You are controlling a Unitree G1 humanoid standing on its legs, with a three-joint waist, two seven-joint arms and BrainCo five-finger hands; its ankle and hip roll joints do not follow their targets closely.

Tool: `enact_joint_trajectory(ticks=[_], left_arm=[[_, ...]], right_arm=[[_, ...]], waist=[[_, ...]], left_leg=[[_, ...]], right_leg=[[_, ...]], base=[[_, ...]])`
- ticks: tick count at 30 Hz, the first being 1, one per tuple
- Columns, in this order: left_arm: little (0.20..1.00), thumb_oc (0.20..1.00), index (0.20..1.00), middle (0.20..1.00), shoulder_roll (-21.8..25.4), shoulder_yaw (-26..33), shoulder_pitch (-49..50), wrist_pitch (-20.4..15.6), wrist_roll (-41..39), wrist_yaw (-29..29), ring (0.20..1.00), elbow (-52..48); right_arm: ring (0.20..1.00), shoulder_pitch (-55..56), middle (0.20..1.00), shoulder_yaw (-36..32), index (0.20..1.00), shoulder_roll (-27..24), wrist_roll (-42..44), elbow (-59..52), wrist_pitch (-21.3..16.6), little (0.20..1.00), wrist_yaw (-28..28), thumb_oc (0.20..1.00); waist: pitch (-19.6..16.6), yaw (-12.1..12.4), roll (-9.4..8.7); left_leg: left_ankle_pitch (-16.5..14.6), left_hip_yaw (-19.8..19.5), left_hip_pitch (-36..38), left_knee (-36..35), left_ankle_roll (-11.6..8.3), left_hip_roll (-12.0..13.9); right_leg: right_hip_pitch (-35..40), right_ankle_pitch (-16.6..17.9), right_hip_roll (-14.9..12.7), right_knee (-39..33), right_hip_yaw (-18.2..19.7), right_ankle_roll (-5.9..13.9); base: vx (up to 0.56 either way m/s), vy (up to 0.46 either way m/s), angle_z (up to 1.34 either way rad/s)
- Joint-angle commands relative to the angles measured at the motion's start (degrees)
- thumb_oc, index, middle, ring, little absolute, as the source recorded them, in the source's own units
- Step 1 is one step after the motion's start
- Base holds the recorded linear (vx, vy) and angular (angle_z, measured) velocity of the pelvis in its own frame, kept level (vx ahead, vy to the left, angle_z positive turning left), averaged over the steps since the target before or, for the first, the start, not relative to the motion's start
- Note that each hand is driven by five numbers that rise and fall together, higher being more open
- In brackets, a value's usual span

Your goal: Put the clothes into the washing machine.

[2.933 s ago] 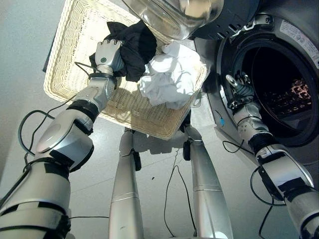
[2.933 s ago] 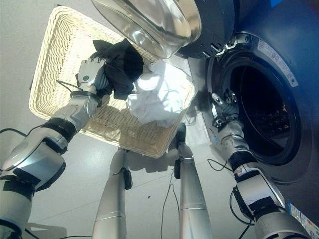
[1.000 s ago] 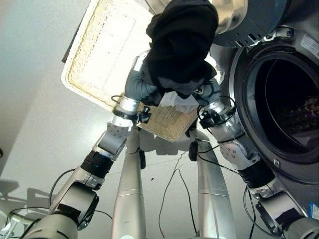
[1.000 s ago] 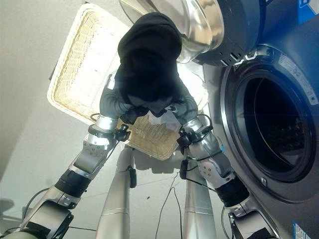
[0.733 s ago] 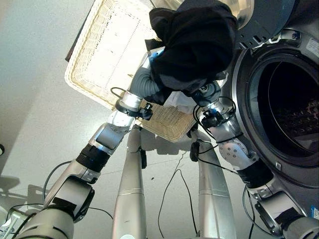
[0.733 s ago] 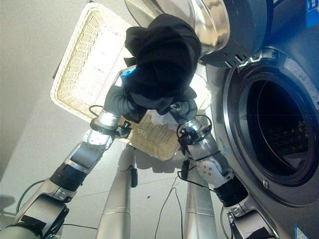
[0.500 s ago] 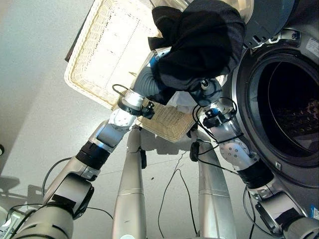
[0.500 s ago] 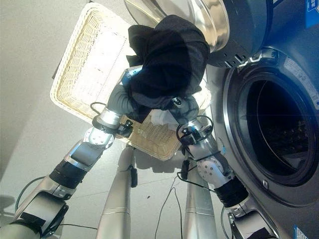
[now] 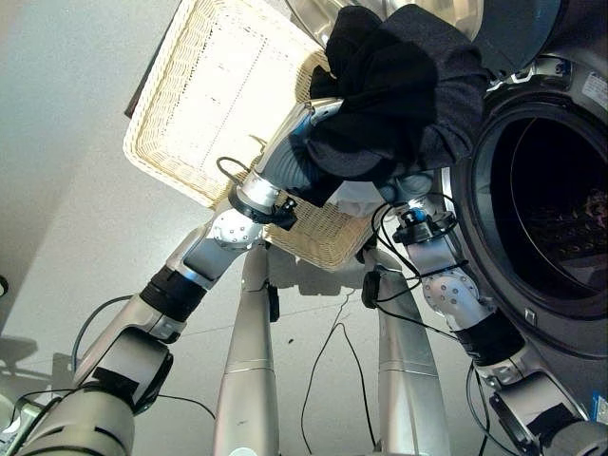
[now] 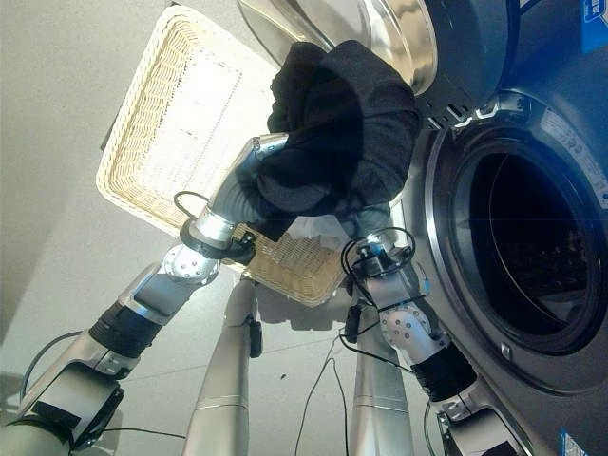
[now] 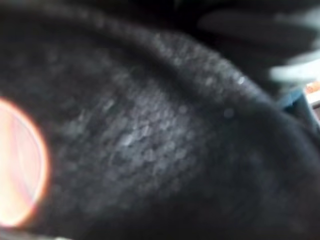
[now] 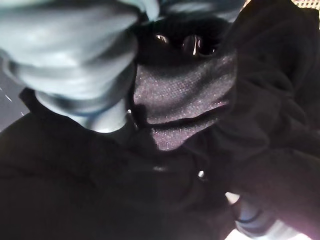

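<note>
A bundled black garment [image 9: 399, 85] is held up between my two arms, just left of the washing machine's round opening [image 9: 551, 209] and in front of its rim. My left hand [image 9: 290, 161] reaches up into the bundle from below left; only its silver back and ribbed cover show. My right hand [image 9: 415, 185] goes in under the bundle from the right, buried the same way. Dark knit cloth [image 11: 150, 140] covers the left wrist view, and folds of the black garment [image 12: 180, 100] lie across the right wrist view. A white garment [image 9: 356, 198] peeks out under the bundle, in the basket.
The wicker basket [image 9: 218, 104] lies on the floor at the left, behind my arms. The machine's glass door [image 10: 380, 38] hangs open above the bundle. The drum is dark inside. Grey floor [image 9: 76, 190] stretches away to the left.
Both arms have carried the black bundle to the right and slightly up, from over the basket's corner to the edge of the drum opening. The basket has stayed put.
</note>
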Motion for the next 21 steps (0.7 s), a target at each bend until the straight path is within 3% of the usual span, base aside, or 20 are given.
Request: enact_joint_trajectory(ticks=[1,10,21], left_arm=[[1.000,1.000,1.000,1.000,-1.5,-1.2,-0.7,5.3,3.6,4.8,1.000,-0.1],[1.000,1.000,1.000,1.000,-2.7,2.1,2.5,8.3,5.2,17.0,1.000,0.5],[1.000,1.000,1.000,1.000,-3.3,5.5,4.3,9.7,6.8,21.7,1.000,1.3]], right_arm=[[0.200,-2.9,0.200,2.8,0.200,2.9,1.0,-8.8,-2.6,0.200,9.0,0.200],[0.200,-2.1,0.200,0.9,0.200,4.7,4.0,-9.1,-4.0,0.200,9.8,0.200],[0.200,-1.6,0.200,-2.1,0.200,6.2,5.8,-9.7,-5.0,0.200,10.0,0.200]], waist=[[-1.0,-1.0,0.02],[-1.0,-0.3,0.08],[-1.0,0.0,0.08]], left_leg=[[-3.8,0.6,-1.3,5.9,3.85,-6.6],[-3.7,0.3,-1.3,5.4,3.81,-6.6],[-3.6,0.2,-1.4,5.3,3.56,-6.4]], right_leg=[[5.4,16.8,4.0,-20.4,-4.7,4.35],[5.6,16.7,3.8,-20.5,-5.2,4.50],[5.4,16.6,3.7,-20.2,-5.5,4.56]], base=[[0.00,0.000,0.00],[0.00,0.000,0.00],[0.00,0.000,0.00]])
